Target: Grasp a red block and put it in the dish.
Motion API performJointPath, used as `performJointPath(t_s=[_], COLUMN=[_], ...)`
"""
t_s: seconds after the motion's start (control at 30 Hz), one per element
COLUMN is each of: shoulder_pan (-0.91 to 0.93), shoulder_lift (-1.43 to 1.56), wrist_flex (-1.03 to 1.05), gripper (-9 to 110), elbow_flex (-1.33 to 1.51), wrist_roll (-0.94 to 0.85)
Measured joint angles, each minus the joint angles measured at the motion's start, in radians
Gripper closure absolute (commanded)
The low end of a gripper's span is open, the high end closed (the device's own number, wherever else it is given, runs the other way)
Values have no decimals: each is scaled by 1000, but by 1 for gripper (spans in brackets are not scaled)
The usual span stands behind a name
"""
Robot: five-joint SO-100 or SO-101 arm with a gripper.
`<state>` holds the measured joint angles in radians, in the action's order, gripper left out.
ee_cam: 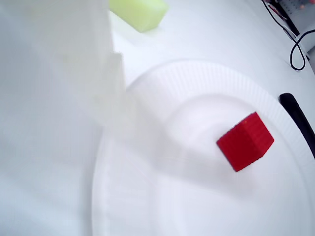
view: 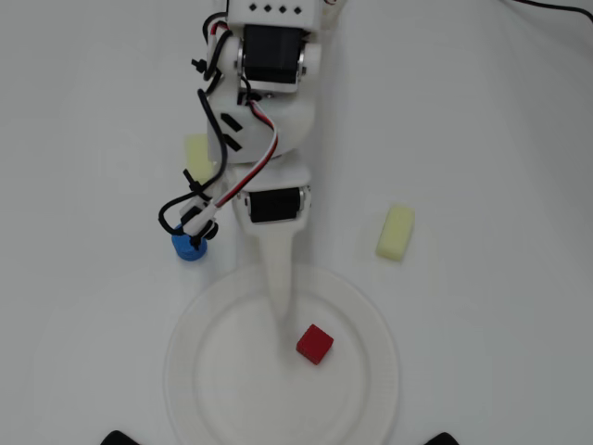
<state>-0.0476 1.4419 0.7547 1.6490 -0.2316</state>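
One small solid red cube (view: pixel 314 344) (ee_cam: pixel 245 141), lying tilted on the flat floor of one large round white paper plate with a ribbed rim (view: pixel 190 329) (ee_cam: pixel 206 73), right of the plate's centre in the overhead view. Free of the gripper; apart from the white finger (view: pixel 281 297) reaching down over the plate just beside it in that view.

One white printed arm (view: pixel 269 120), entering from the top of the overhead view, with red, white and black wiring along its left side. Gripper (view: pixel 285 329) poised over the plate, nothing held between the fingers; only one long tapered finger plainly seen from above, and only a blurred white slab at the left edge of the wrist view, so cannot tell how wide the jaws stand.

Two pale yellow oblong foam blocks: one (view: pixel 396 232) right of the arm on the white table (view: pixel 500 139), well apart from the plate; one (view: pixel 197 156) partly hidden behind the arm on the left. One of them (ee_cam: pixel 139 11) seen at the top of the wrist view, beyond the plate rim.

One small blue round cylinder (view: pixel 189 247), left of the gripper's base, just outside the plate's upper left rim.

One black cable (ee_cam: pixel 298 42) at the right edge of the wrist view.
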Motion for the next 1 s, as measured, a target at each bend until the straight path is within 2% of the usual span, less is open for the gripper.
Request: performJointPath(t_s=[0.37, 0.8, 1.0], shoulder_pan=[11, 46, 28], shoulder_lift=[460, 1351, 1586], wrist_flex=[322, 423, 477], gripper=[54, 56, 58], elbow_flex=[97, 785, 1009], wrist_roll=[-5, 6, 58])
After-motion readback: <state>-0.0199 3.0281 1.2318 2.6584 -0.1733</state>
